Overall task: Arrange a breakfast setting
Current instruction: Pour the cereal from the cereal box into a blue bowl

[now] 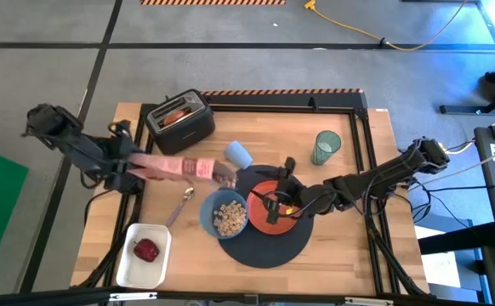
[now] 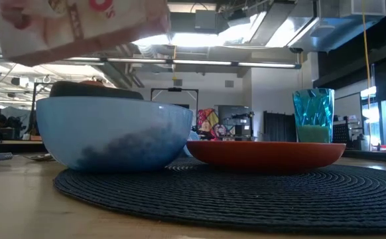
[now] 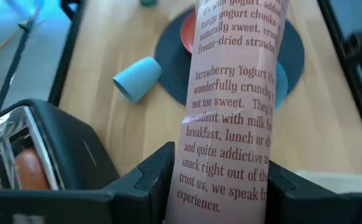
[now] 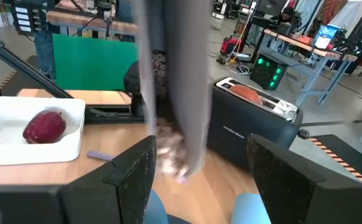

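Note:
My left gripper (image 1: 133,167) is shut on a pink cereal box (image 1: 184,167) held above the table. The box's free end (image 1: 229,176) reaches toward the blue bowl (image 1: 228,217), which holds cereal and stands on the round dark mat (image 1: 269,242). The low view shows the box (image 2: 80,23) above the bowl (image 2: 113,133). The orange plate (image 1: 269,223) rests on the mat beside the bowl. My right gripper (image 1: 281,201) is open and empty over the plate. The green cup (image 1: 325,146) stands at the far right. The spoon (image 1: 182,204) lies left of the bowl. The red apple (image 1: 146,250) lies in a white tray. My left gripper pinches the cereal box between its two fingers (image 3: 153,177), on two opposite sides near the box's end (image 3: 221,186) closest to the arm. The fingers come from the table's left and lie along the box. The box is lifted clear and stretches toward the table's right.
The black toaster (image 1: 180,121) stands at the far left with toast (image 4: 249,93) in a slot. A small blue cup (image 1: 238,155) lies on its side beyond the mat. The white tray (image 1: 133,263) sits at the near left corner. Black rails (image 1: 362,127) border the table.

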`<action>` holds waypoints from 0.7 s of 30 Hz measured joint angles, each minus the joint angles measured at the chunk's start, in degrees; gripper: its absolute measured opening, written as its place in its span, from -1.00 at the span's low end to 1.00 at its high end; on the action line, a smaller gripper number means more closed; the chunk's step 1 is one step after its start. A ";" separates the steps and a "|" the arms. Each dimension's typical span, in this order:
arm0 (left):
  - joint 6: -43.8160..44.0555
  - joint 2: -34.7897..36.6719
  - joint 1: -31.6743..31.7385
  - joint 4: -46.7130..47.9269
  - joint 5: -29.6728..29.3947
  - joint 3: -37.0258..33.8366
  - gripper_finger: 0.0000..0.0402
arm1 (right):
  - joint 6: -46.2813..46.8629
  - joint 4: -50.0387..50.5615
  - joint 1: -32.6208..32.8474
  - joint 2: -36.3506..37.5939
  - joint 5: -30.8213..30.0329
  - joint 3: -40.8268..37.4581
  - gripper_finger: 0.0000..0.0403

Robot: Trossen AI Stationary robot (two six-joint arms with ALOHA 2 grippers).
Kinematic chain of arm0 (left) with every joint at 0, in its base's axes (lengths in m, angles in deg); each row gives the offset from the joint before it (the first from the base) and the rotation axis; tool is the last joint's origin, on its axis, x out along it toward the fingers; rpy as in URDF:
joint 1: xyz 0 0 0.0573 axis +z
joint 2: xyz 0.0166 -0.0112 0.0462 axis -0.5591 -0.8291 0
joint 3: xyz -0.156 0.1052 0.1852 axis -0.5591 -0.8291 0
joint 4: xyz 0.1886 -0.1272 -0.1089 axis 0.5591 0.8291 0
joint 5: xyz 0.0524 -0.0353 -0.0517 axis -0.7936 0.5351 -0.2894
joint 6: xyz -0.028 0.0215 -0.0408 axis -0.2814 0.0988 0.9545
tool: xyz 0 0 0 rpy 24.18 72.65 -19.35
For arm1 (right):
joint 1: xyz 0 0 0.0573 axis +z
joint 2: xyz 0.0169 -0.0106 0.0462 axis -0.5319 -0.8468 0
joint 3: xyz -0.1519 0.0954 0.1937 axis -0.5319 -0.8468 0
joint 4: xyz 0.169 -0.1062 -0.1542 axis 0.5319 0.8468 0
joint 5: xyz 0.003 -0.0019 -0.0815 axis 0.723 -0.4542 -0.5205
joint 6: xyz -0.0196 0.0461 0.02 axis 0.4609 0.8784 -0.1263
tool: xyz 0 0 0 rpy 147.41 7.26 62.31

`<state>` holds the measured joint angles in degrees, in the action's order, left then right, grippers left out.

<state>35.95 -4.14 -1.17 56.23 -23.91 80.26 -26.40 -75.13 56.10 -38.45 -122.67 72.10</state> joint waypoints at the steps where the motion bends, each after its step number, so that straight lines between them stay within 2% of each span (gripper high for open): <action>1: 0.88 0.88 0.00 -0.04 -0.74 0.00 -0.28 | -1.02 -0.04 0.43 0.75 -0.97 0.00 0.19; 7: 4.17 5.33 0.00 -4.87 -9.84 0.00 -0.28 | -7.49 -1.12 5.61 6.01 -10.08 0.01 0.19; 10: 2.14 6.85 0.00 -10.30 -16.18 0.00 -0.28 | -7.83 -1.72 6.06 7.71 -10.91 -1.51 0.19; 14: -2.90 7.48 0.00 -17.25 -23.69 -1.14 -0.28 | -5.54 -3.86 2.66 9.22 -11.04 -7.58 0.19; 16: -5.62 8.01 0.00 -21.91 -25.84 -3.85 -0.28 | -3.99 -10.30 -0.17 10.67 -5.71 -12.27 0.19; 21: -13.77 9.83 0.00 -39.89 -26.18 -13.94 -0.28 | -1.47 -37.66 -9.93 12.23 16.32 -25.09 0.19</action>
<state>22.18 5.70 -1.17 16.34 -50.09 66.31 -27.86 -112.80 46.17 -26.22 -106.35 47.00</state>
